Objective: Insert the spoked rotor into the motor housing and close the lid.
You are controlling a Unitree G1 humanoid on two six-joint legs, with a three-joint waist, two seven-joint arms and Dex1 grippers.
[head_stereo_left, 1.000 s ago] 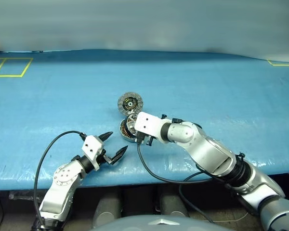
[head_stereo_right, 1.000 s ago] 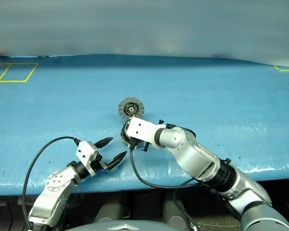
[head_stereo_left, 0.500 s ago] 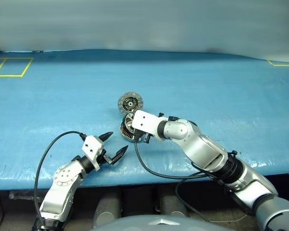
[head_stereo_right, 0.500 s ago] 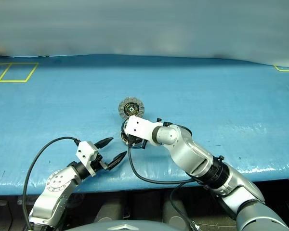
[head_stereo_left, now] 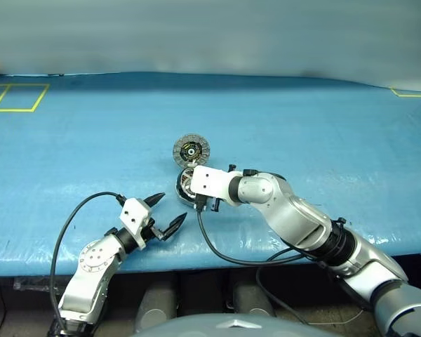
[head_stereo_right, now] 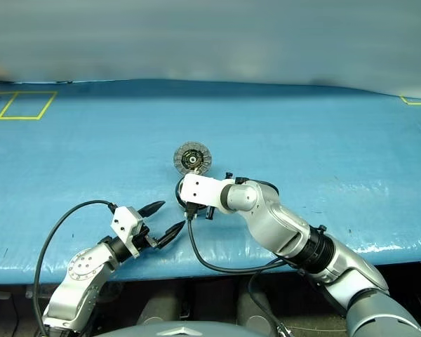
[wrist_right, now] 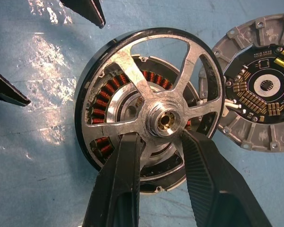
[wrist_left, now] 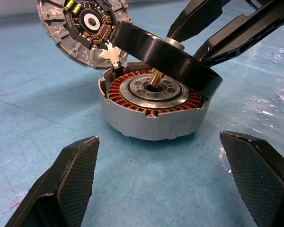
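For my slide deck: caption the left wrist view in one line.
Right hand holds the spoked rotor tilted over the motor housing, its shaft entering the centre.

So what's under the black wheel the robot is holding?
Under the tilted spoked rotor sits the motor housing, its copper windings showing through the spokes. The rotor covers part of the winding ring.

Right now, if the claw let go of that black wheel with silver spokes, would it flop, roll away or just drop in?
Probably stiff: the spoked rotor looks like solid metal. Held tilted by the right tool over the motor housing, it would likely drop askew rather than roll. Its smooth rim may be slippery.
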